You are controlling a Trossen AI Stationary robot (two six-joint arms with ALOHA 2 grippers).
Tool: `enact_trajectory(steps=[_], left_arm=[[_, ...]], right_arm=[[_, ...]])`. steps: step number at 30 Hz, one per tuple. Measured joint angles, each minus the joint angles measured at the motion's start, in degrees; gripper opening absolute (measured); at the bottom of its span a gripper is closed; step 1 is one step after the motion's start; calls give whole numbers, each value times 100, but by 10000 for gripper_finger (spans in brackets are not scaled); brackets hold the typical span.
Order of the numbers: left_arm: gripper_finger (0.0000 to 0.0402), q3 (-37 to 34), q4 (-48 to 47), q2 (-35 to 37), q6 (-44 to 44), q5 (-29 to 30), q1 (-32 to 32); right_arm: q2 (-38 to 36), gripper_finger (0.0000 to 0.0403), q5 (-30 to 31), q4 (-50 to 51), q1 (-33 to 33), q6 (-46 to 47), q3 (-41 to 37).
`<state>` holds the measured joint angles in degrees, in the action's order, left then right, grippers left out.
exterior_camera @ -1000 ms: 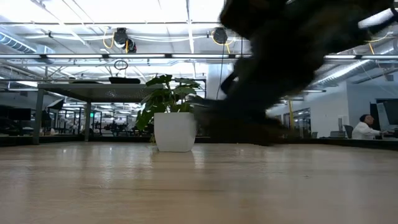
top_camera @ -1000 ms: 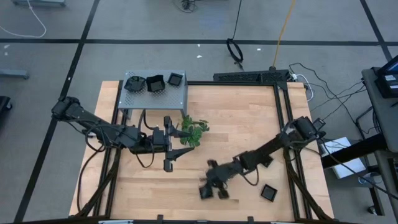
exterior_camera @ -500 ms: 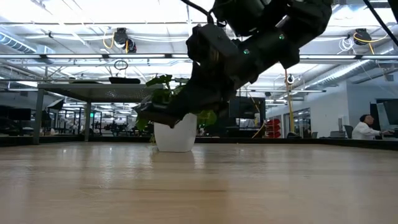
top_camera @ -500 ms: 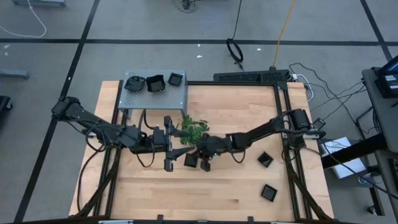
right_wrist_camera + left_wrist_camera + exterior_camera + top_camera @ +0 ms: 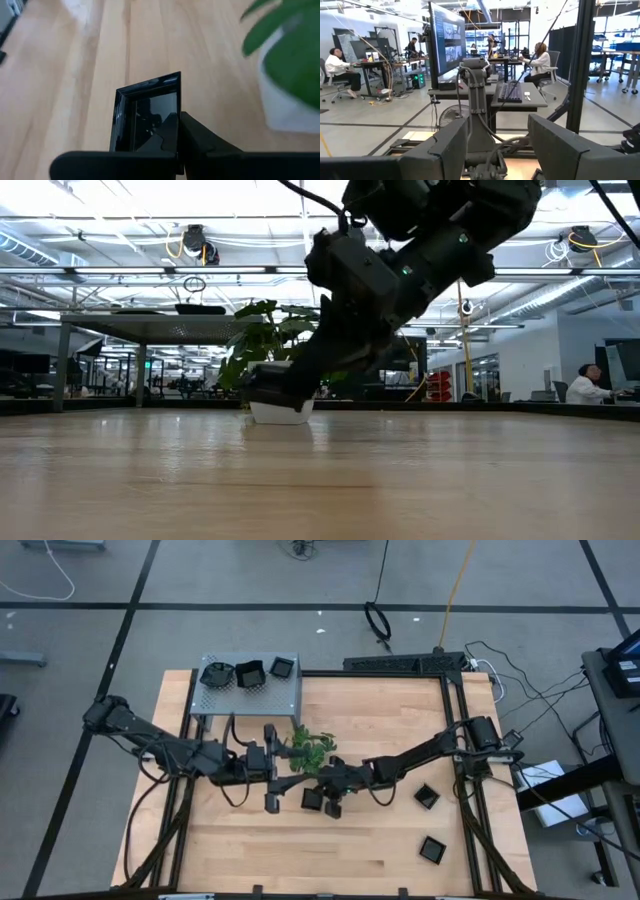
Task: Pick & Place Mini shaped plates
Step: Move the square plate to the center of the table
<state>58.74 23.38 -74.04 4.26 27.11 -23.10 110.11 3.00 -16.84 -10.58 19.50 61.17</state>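
Observation:
My right gripper (image 5: 324, 798) reaches across the middle of the table and is shut on a small black square plate (image 5: 311, 798), just near of the green plant in its white pot (image 5: 310, 751). The plate also shows in the right wrist view (image 5: 147, 112) and the low view (image 5: 272, 392). My left gripper (image 5: 271, 772) waits open and empty just left of the plate and plant. Three more black plates (image 5: 248, 673) rest on top of the grey perforated box (image 5: 262, 698). Two square plates (image 5: 427, 796) (image 5: 433, 849) lie flat on the table's right side. My right gripper holds the square plate by one side of its rim (image 5: 175, 102), near a corner. One finger (image 5: 167, 131) lies inside the dish; the other is outside, against the rim. The fingers slant down from the table's right. The plate sits about level, low over the wood; whether it touches, I cannot tell.
The plant in its white pot (image 5: 280, 395) stands just beyond the held plate. The grey box stands at the far left corner. Bare wood lies along the near edge (image 5: 300, 860). People sit at desks in the room beyond the table.
My right gripper has carried the square plate from the near middle of the table toward the far edge and the left gripper. It now stands beside the plant. In the last half second it has come down lower toward the table.

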Motion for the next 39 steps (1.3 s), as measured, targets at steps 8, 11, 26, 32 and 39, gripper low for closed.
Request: enact_trajectory(steps=[8,11,26,32,39], left_arm=[[214,0,93,0,1,4,31],[214,0,92,0,-1,4,31],[214,0,85,-2,1,2,31],[214,0,80,-2,163,2,31],[214,0,71,-2,159,2,31]], right_arm=[[333,0,-315,117,10,380,12],[336,2,-309,59,-1,395,-2],[-383,144,-300,123,12,573,-3],[-1509,138,-277,1550,-60,492,-4],[-2667,127,-155,4827,-499,1028,0]])
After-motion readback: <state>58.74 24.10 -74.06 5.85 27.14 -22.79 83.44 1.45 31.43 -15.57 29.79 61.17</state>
